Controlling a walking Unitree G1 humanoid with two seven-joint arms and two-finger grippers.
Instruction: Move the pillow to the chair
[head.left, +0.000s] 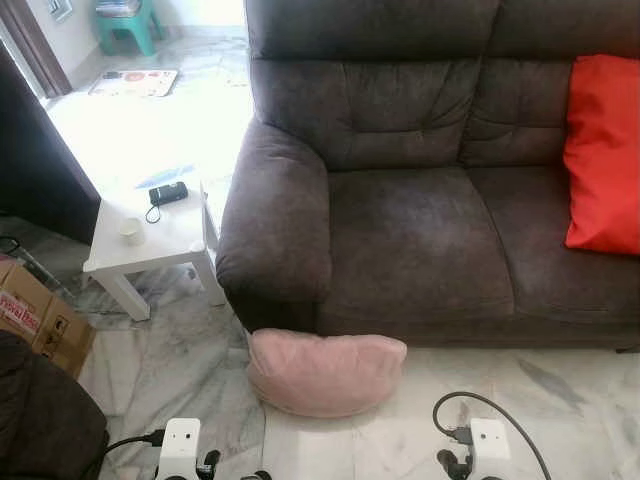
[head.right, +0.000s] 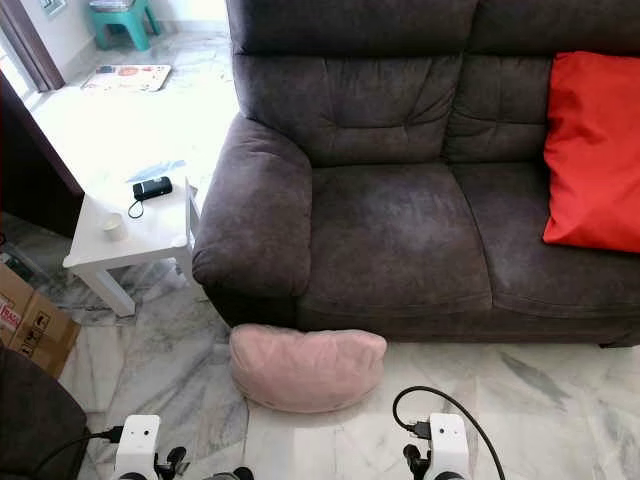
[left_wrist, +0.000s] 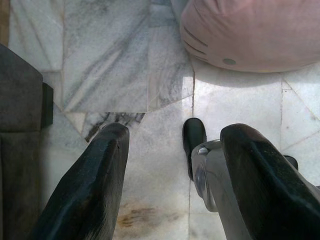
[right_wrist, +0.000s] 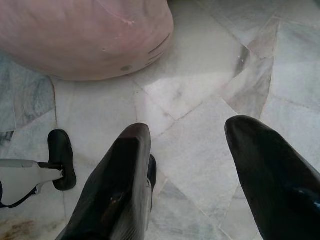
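The left gripper (left_wrist: 172, 170) is hovering with its two black fingers spread wide over the grey-veined white marble floor (left_wrist: 100, 55), gripping nothing. The right gripper (right_wrist: 200, 170) is likewise gaping wide and empty. Just ahead of both, the soft pink fabric pillow (head.left: 325, 372) is lying on the floor, touching the base of the dark brown suede sofa (head.left: 420, 230). A red cushion (head.left: 603, 150) is leaning on the sofa, and a small white side table (head.left: 150, 235) is standing beside its arm.

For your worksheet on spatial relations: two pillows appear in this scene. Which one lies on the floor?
The pink pillow lies on the marble floor against the front of the sofa. The red pillow rests up on the sofa seat instead.
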